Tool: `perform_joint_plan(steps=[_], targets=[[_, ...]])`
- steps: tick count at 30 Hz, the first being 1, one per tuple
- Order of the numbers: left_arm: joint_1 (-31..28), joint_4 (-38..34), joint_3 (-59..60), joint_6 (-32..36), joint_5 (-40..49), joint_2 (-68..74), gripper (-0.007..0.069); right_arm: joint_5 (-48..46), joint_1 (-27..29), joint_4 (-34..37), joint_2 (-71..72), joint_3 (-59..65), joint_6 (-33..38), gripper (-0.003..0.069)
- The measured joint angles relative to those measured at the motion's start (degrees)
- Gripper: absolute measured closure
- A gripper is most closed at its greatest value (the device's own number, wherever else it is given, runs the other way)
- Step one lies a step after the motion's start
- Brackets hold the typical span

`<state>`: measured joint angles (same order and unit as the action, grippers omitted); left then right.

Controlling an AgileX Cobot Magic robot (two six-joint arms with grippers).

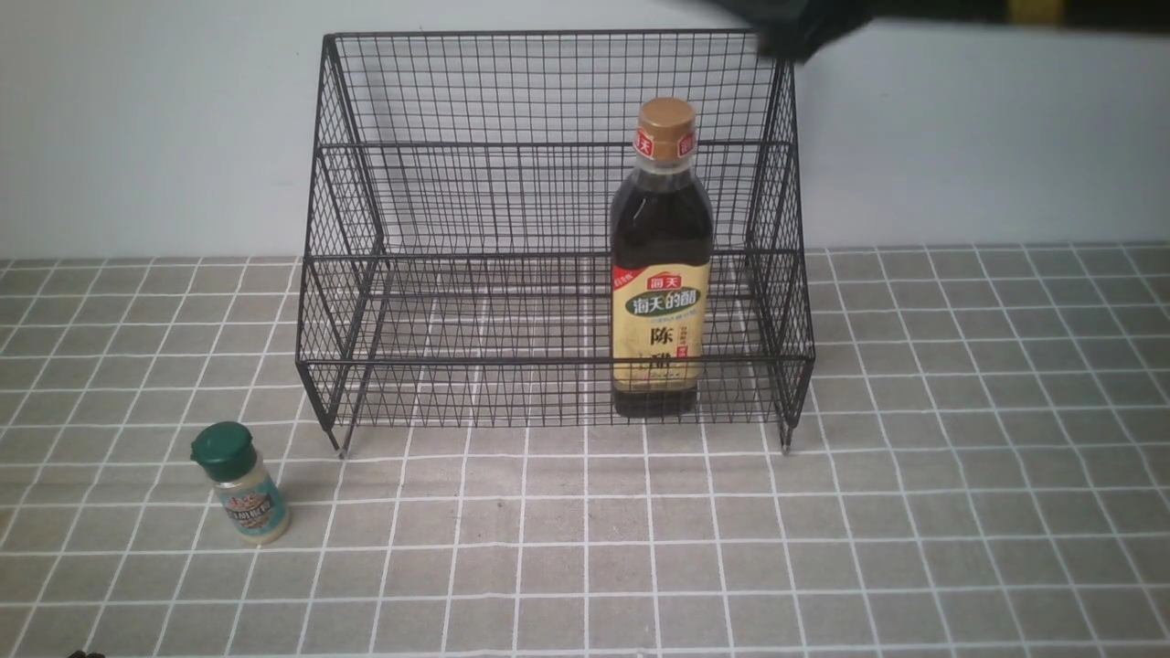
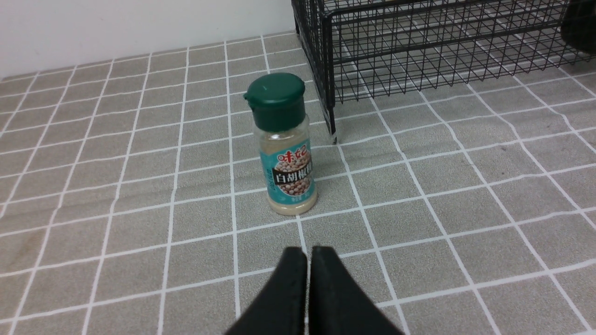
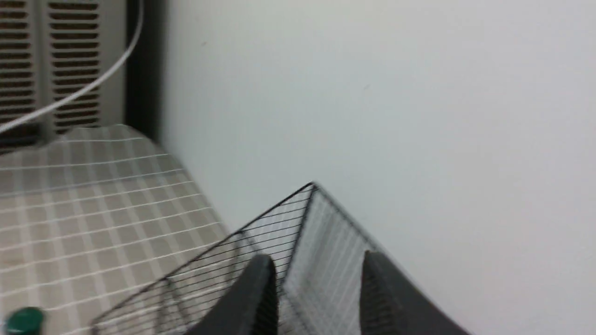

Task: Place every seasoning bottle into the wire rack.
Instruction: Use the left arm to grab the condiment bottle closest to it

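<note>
Wire rack (image 1: 558, 361): black mesh, stepped front, tall back, stands on the gridded cloth (image 1: 585, 548) close to the white wall (image 1: 960, 137). Right gripper (image 3: 319, 291): up high, blurred, near the rack's upper right corner in the front view; fingers apart, moderate gap, nothing between them. Left gripper (image 2: 308, 288): low over the cloth on the near side of the small jar, fingers together, no gap, holding nothing. Dark bottle (image 1: 660, 302): gold cap, yellow label, upright inside the rack, right part of the lower tier, behind the front mesh; no gripper on it. Small jar (image 1: 243, 484): green cap, teal label, pale powder, upright on the cloth outside the rack, left of it and nearer the robot, apart from the left fingers. Also a slatted panel (image 3: 74, 60) and a pale cable (image 3: 93, 83) in the right wrist view, both blurry.
</note>
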<state>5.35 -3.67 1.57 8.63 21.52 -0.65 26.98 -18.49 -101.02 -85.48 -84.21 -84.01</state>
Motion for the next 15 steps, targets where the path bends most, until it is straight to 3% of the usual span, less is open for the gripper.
perform_joint_plan(steps=[3,7,11,14,15], targets=[[0.0,0.0,0.0,0.0,0.0,0.0,0.0631,-5.5,0.0,0.0,2.7,0.0,10.4,0.0574],[0.0,0.0,0.0,0.0,0.0,0.0,0.0631,-18.1,0.0,0.2,7.5,1.9,24.5,0.0661],[0.0,0.0,0.0,0.0,0.0,0.0,0.0631,-29.6,0.0,2.5,10.8,5.5,26.4,0.0670],[0.0,0.0,0.0,0.0,0.0,0.0,0.0631,-40.2,0.0,16.2,15.3,12.5,26.5,0.0671],[0.0,0.0,0.0,0.0,0.0,0.0,0.0631,-40.5,0.0,17.2,15.5,12.9,26.5,0.0671]])
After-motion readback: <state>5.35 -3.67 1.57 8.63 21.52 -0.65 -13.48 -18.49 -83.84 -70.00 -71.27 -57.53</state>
